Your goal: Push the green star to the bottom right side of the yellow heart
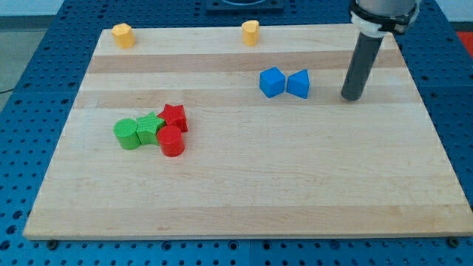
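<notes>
red star (174, 115) and red cylinder (171, 141) block the green star (150, 127) on its right.

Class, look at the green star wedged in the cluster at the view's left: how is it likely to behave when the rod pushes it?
The green star looks squat and flat-based, so it should probably slide, not tip or roll. It touches the green cylinder and both red blocks, so neighbours will likely be dragged along. Its points may make it rotate off-centre. My tip is far to the view's right.
</notes>
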Robot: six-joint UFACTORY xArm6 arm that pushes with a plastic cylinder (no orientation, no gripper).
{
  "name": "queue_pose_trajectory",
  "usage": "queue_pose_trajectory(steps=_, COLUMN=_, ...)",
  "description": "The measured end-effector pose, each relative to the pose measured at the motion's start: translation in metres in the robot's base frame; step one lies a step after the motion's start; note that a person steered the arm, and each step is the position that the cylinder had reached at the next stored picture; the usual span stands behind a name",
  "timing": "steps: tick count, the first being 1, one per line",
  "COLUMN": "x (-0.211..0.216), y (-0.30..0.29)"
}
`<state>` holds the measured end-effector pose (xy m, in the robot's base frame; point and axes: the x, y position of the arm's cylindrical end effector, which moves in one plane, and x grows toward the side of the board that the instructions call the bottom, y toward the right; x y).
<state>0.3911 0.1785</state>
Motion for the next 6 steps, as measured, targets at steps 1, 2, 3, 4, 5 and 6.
queue_pose_trajectory(steps=1, x=0.046, y=-0.009)
queue_pose_trajectory(steps=2, x=0.107, y=-0.048)
queue_pose_trajectory(steps=3, x=0.172, y=-0.099)
queue_pose_trajectory(steps=4, x=0.217, y=-0.173)
queue_pose_trajectory(steps=5, x=0.204, y=-0.261)
queue_pose_trajectory(steps=6, x=0.159, y=-0.317)
